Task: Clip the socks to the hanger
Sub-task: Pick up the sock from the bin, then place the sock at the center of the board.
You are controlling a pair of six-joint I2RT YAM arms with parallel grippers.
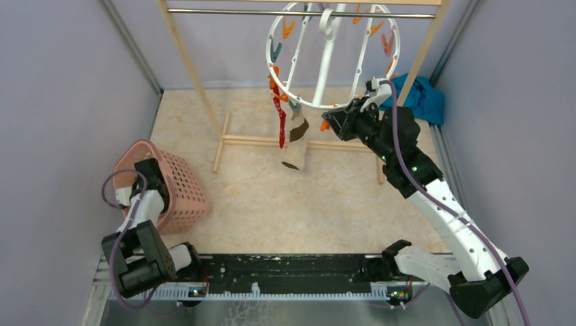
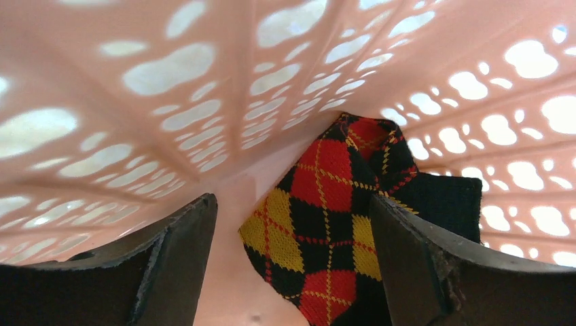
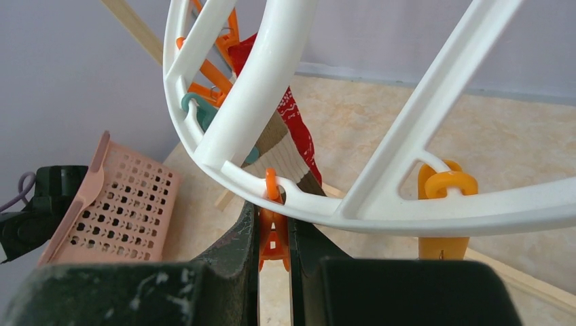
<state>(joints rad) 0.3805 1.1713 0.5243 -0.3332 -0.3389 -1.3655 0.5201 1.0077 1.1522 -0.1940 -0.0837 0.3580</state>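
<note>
The white round hanger (image 1: 339,61) hangs from the metal bar with orange and teal clips. A red sock (image 1: 280,122) and a beige-brown sock (image 1: 297,142) hang clipped at its left. My right gripper (image 1: 337,124) is shut on an orange clip (image 3: 273,234) under the hanger's ring (image 3: 407,210). My left gripper (image 1: 146,178) is open inside the pink basket (image 1: 187,187), jaws wide apart over a red, yellow and black argyle sock (image 2: 326,224) on the basket floor.
The pale wooden rack frame (image 1: 197,75) with its metal bar (image 1: 238,11) stands at the back. A teal-blue cloth (image 1: 421,98) lies at the back right. Grey walls close in both sides. The basket also shows in the right wrist view (image 3: 115,210).
</note>
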